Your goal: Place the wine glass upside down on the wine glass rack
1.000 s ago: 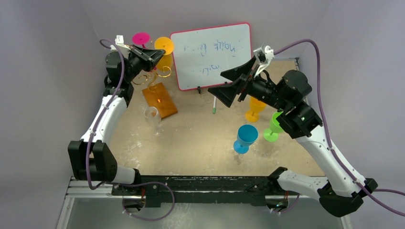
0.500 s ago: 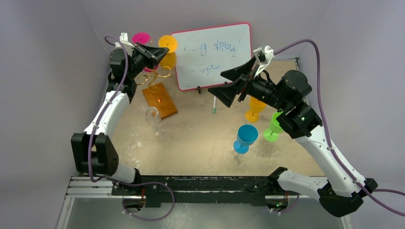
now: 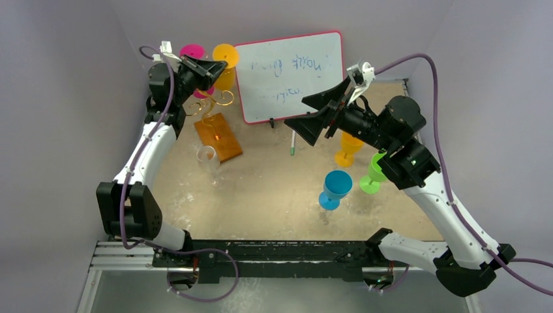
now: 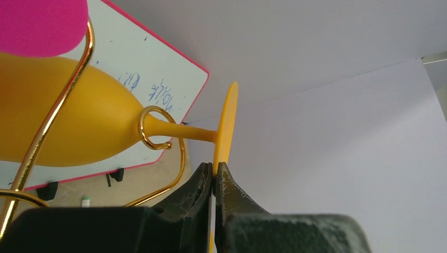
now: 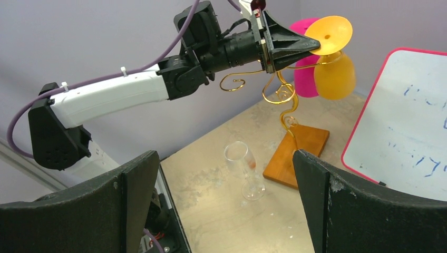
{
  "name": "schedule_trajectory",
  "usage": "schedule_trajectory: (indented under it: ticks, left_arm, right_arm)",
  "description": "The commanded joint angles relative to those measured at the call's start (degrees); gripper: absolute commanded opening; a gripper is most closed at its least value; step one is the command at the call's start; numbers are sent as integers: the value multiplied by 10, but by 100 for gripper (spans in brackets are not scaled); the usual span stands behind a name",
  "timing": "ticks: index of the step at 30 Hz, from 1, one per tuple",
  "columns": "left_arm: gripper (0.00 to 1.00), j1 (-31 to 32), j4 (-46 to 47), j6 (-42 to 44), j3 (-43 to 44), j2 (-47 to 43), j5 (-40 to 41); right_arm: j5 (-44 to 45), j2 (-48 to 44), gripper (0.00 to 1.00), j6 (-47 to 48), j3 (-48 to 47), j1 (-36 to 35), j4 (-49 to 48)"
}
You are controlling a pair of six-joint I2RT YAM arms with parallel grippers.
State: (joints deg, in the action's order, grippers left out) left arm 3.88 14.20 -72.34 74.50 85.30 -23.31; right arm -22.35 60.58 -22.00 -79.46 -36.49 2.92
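Observation:
The wine glass point(image 3: 225, 57) is yellow and hangs foot-up at the wine glass rack point(image 3: 212, 108), a gold wire tree on a brown wooden base point(image 3: 220, 137). In the left wrist view its stem point(image 4: 184, 132) runs through a gold curl point(image 4: 154, 128), and its foot point(image 4: 225, 126) stands edge-on. My left gripper point(image 4: 214, 169) is shut on the rim of that foot. From the right wrist view I see the yellow bowl point(image 5: 335, 77) beside a pink glass point(image 5: 302, 71) on the rack. My right gripper point(image 3: 298, 111) is held in the air right of the rack, wide open and empty.
A pink-framed whiteboard point(image 3: 290, 73) stands just right of the rack, a marker point(image 3: 293, 145) below it. A clear glass point(image 3: 207, 155) stands by the wooden base. Blue point(image 3: 337, 187), green point(image 3: 374, 172) and orange point(image 3: 347, 150) glasses stand under the right arm.
My left gripper has shifted slightly toward the back of the table with the yellow glass's foot in it. The right arm has not moved.

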Motion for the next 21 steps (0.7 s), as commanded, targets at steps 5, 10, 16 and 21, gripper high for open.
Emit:
schedule_trajectory:
  ticks: [5, 10, 16, 21]
  left_arm:
    - [2, 1, -19, 45, 33, -13, 34]
    - [8, 1, -53, 76, 40, -23, 61]
    - [14, 1, -64, 87, 44, -27, 68]
    - [21, 1, -78, 104, 48, -37, 77]
  right_arm:
    - [16, -17, 100, 9, -3, -3, -21]
    - [17, -20, 100, 8, -1, -3, -21]
    - [17, -20, 100, 8, 0, -3, -21]
    - [19, -20, 100, 12, 2, -3, -16]
